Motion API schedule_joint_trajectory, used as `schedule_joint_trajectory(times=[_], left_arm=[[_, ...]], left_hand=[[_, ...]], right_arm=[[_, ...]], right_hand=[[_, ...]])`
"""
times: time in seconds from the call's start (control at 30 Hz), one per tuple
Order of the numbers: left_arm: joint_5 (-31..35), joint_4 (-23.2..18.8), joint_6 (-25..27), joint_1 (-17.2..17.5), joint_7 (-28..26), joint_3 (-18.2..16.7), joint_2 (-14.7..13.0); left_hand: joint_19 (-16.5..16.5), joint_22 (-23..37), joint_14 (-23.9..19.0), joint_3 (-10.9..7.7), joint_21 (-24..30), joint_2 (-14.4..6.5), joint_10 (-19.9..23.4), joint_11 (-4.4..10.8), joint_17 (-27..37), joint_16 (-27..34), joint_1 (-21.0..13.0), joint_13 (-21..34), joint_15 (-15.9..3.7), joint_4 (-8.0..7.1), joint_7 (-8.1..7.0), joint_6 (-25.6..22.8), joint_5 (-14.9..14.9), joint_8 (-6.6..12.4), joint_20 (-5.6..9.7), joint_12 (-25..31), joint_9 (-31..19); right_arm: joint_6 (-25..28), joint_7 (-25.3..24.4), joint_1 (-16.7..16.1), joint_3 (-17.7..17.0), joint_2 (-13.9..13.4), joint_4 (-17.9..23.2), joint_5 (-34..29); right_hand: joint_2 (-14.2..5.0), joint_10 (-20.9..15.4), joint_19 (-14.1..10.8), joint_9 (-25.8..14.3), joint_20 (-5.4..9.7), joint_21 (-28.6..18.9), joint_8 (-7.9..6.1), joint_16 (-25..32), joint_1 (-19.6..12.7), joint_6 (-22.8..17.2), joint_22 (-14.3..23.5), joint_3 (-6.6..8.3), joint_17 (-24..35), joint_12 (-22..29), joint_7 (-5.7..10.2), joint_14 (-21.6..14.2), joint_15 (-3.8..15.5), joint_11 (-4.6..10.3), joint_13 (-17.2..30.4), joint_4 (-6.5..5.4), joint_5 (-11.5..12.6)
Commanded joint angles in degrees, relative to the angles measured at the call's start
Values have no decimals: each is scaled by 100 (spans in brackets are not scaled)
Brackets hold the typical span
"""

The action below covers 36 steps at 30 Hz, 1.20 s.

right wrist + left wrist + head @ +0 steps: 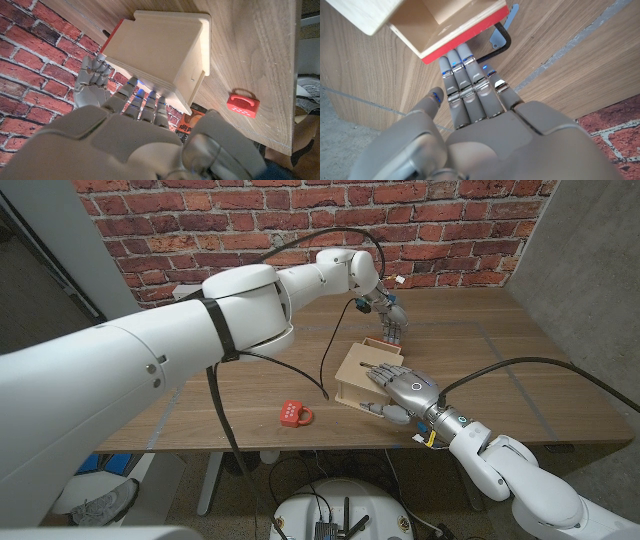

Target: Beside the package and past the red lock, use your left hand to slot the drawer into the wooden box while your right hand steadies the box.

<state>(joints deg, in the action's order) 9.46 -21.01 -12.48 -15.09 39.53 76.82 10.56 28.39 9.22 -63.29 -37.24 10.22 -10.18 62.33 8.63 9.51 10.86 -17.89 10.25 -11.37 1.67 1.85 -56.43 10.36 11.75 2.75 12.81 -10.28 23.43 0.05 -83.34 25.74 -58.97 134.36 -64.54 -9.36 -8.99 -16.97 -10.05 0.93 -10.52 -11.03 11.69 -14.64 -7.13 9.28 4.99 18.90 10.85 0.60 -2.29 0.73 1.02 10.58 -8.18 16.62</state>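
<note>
The pale wooden box [353, 370] [160, 45] stands mid-table. A drawer with a red front [465, 37] [114, 34] sticks out of its far end [377, 343]. My left hand [392, 320] [470, 100] [90, 82] reaches down behind the box, its straight fingers pressing on the red front and holding nothing. My right hand [405, 390] [135, 135] rests on the near right side of the box, fingers spread against its top edge and thumb off the wood. The red lock [294, 414] [243, 104] lies on the table, left of the box. An orange package [189, 121] peeks out between my right hand's fingers.
A brick wall [300, 220] runs along the table's far side. The table's near edge [250, 448] lies just past the lock. A black cable [330, 360] hangs from my left arm over the table beside the box. Bare wood [500, 340] stretches to the right.
</note>
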Motion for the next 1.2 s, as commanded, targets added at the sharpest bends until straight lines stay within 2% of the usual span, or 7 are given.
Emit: schedule_joint_trajectory(times=[0.03,0.63,1.2], left_arm=[[18,3,-5,-20,102,14,26],[-56,-14,-302,-55,564,-91,12],[-54,-10,-287,-64,655,-126,20]], left_hand=[[68,10,-96,-76,36,3,51,6,29,37,71,20,-128,-5,7,-65,-36,21,814,14,-14],[71,11,-139,-155,30,19,72,-1,25,16,119,21,-131,-13,9,-81,-38,-6,826,-16,-17],[73,11,-150,-229,27,23,64,-9,24,-5,163,24,-132,-19,29,-68,-41,-33,828,-51,-20]], right_arm=[[30,-12,-9,7,26,-8,-4],[52,-53,-13,44,52,-33,-70],[85,-11,25,56,86,-61,-58]], right_hand=[[-23,-46,-51,-28,3,-19,-34,20,57,-68,26,40,-2,47,7,-48,16,-7,27,-8,-7],[-23,-46,-51,-28,3,-19,-34,20,57,-68,26,40,-2,47,7,-48,16,-7,27,-8,-7],[-23,-46,-51,-28,3,-19,-34,20,57,-68,26,40,-2,47,7,-48,16,-7,27,-8,-7]])
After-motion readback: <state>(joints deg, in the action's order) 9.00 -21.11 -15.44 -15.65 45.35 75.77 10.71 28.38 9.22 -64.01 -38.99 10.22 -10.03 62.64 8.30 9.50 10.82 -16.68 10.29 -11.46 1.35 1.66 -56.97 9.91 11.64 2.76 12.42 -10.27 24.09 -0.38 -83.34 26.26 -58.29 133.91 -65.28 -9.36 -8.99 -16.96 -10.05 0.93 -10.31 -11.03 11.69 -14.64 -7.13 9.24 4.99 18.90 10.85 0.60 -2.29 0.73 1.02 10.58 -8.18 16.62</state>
